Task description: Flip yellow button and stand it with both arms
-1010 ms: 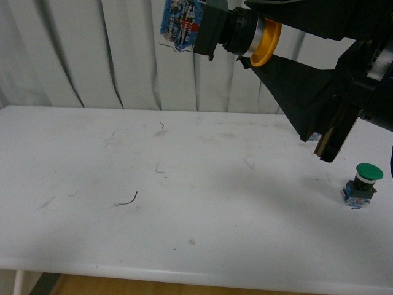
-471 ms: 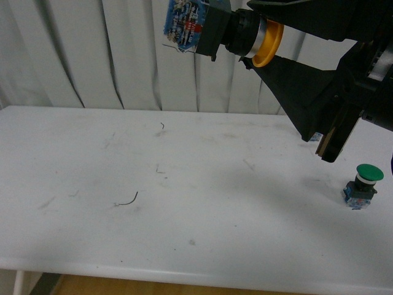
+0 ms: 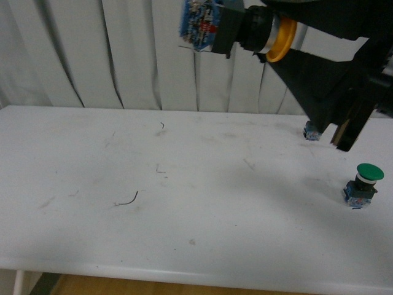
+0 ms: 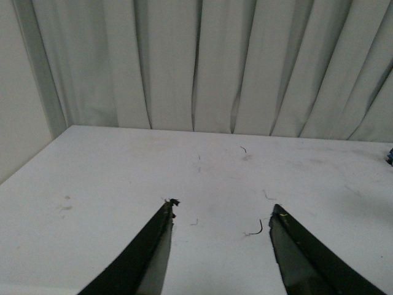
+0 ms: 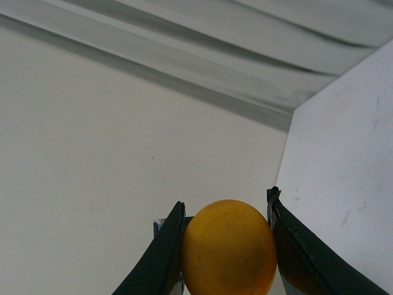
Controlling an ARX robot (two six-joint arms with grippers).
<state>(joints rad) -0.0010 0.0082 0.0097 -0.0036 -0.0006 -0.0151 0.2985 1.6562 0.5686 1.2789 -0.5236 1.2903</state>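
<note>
The yellow button (image 3: 245,27) hangs high above the white table (image 3: 184,239), lying sideways in the front view. Its blue base points left and its yellow cap sits toward the right. My right gripper (image 3: 279,37) is shut on it around the cap end. In the right wrist view the yellow cap (image 5: 228,249) fills the gap between the black fingers (image 5: 164,258), both touching it. My left gripper (image 4: 222,212) shows only in the left wrist view, open over the bare table with nothing between its fingers.
A green-capped button (image 3: 362,183) stands upright near the table's right edge. A small blue object (image 3: 312,131) sits at the back right, just beside the right gripper's body. A thin dark curl (image 3: 127,200) lies on the table. Grey curtains hang behind.
My right gripper has shifted to the right with the yellow button held in it, uncovering the small blue object at the back right. The green-capped button has not moved.
</note>
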